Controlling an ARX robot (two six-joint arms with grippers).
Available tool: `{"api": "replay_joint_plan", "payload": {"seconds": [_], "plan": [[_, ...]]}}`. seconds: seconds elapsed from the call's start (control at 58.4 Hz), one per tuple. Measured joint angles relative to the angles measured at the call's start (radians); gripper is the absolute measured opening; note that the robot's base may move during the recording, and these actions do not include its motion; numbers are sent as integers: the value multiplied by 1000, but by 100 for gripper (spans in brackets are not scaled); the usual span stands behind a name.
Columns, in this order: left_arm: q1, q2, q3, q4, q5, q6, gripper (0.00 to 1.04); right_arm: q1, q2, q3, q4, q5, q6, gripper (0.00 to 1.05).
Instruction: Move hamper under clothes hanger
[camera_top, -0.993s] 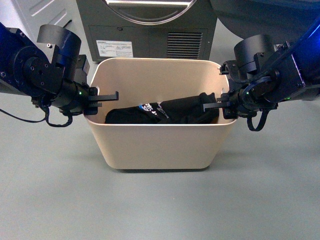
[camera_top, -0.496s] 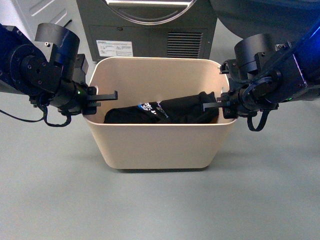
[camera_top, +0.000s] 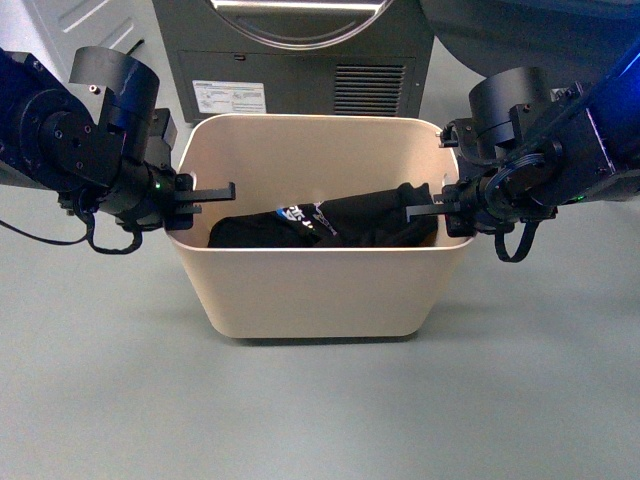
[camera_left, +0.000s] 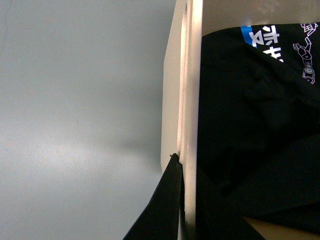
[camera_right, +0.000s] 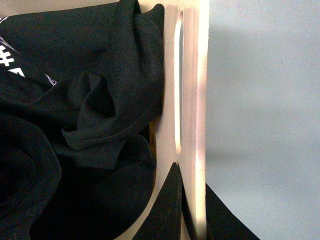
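Note:
The beige hamper (camera_top: 320, 290) stands on the grey floor in the middle of the front view, with black clothes (camera_top: 330, 222) inside. My left gripper (camera_top: 195, 195) is shut on its left rim. My right gripper (camera_top: 440, 212) is shut on its right rim. In the left wrist view the hamper wall (camera_left: 187, 100) runs between my black fingers (camera_left: 167, 205). In the right wrist view the wall with its slot handle (camera_right: 179, 80) sits between my fingers (camera_right: 170, 210). The clothes hanger is out of view.
A dark grey dryer (camera_top: 300, 60) stands right behind the hamper. A white appliance (camera_top: 70, 25) is at the back left. Grey floor (camera_top: 320, 410) lies in front of the hamper and to both sides.

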Motion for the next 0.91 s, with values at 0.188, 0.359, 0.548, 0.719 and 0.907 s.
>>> {"api": "replay_joint_plan", "payload": {"seconds": [0.188,0.359,0.548,0.719,0.907], "plan": [[0,0,0,0,0,0,4,0,0,0,0,0,0,3],[23,0,-3,0,-8,0,4,26,0,0,2,-9,3,3],[31,-5,-5,0,-16,0,4,35,-2,0,3,-10,7,3],[8,-6,-3,0,5,0,4,7,-10,0,4,3,6,3],[-14,-10,-3,0,9,0,4,-16,-13,0,4,9,3,3]]}}
